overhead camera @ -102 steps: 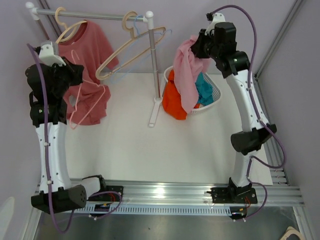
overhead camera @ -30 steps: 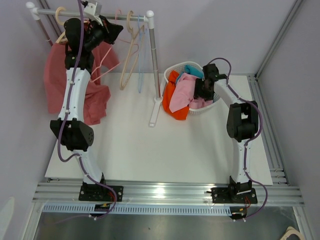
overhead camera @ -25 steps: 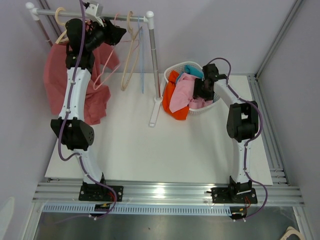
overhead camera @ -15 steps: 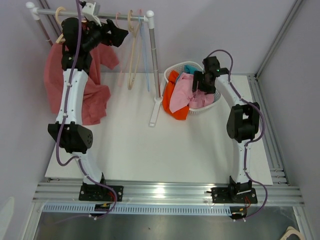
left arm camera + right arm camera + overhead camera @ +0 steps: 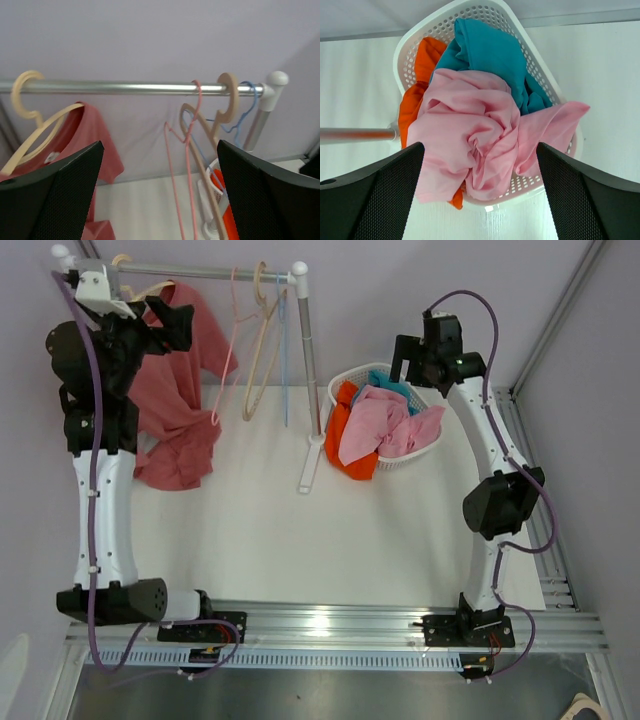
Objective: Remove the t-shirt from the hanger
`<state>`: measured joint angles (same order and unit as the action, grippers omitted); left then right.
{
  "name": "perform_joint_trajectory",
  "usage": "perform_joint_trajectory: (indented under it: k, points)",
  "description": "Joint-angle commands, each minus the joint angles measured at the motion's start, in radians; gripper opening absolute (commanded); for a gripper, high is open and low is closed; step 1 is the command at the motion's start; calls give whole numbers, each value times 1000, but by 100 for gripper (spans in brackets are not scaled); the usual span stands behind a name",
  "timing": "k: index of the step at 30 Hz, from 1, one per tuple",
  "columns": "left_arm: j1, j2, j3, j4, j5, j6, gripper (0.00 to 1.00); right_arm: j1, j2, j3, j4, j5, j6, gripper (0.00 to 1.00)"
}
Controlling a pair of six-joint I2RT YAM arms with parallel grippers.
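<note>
Nearest me the white table [image 5: 300, 550] is bare, and the first thing on it is the lower end of the red t-shirt [image 5: 180, 410], slumped onto the surface at the far left. That slack suggests the cloth carries part of its own weight on the table and does not hang free.

Further back on the right sits the white basket [image 5: 407, 50] with a pink garment [image 5: 465, 135] heaped on top, a teal one [image 5: 485, 50] behind it and an orange one [image 5: 427, 55] spilling over the left rim. The right gripper [image 5: 479, 147] hangs above the heap with its fingers spread wide and nothing between them. I take the basket as the place where freed clothes go.

At the far left, the left gripper [image 5: 160, 145] is raised to rail height, spread wide too and empty. It faces the steel rail [image 5: 125, 88]. The t-shirt is there, collar over the beige hanger [image 5: 47, 127], whose hook sits at the rail's left end. So the task is not done for this shirt.

To the right on the rail hang bare hangers: a pink wire one [image 5: 187, 150], a beige one [image 5: 227, 95] and a blue one [image 5: 250, 105]. The left gripper looks placed to close on the collar or the hanger, though I can't tell which.
</note>
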<state>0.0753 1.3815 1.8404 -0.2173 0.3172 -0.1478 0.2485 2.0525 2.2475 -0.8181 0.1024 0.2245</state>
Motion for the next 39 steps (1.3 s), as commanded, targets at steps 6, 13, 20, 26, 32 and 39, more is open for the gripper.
perform_joint_trajectory:
  k: [6, 13, 20, 26, 32, 39]
  points:
    - [191, -6, -92, 99, -136, -38, 100, 20, -182, -48, 22, -16, -33, 98]
    - [299, 206, 134, -50, 35, -59, 99, 12, -196, -52, 39, -32, -39, 99]
    - [307, 399, 334, -36, 129, -47, 95, 14, -190, -110, 98, -85, -16, 99]
    - [307, 522, 425, 44, 238, -47, 86, 31, -189, -134, 131, -132, -33, 99]
    - [276, 539, 448, 39, 197, -21, 77, 32, -192, -161, 137, -148, -47, 99]
    - [239, 576, 428, 133, 151, -56, 35, 32, -218, -209, 181, -188, -47, 99]
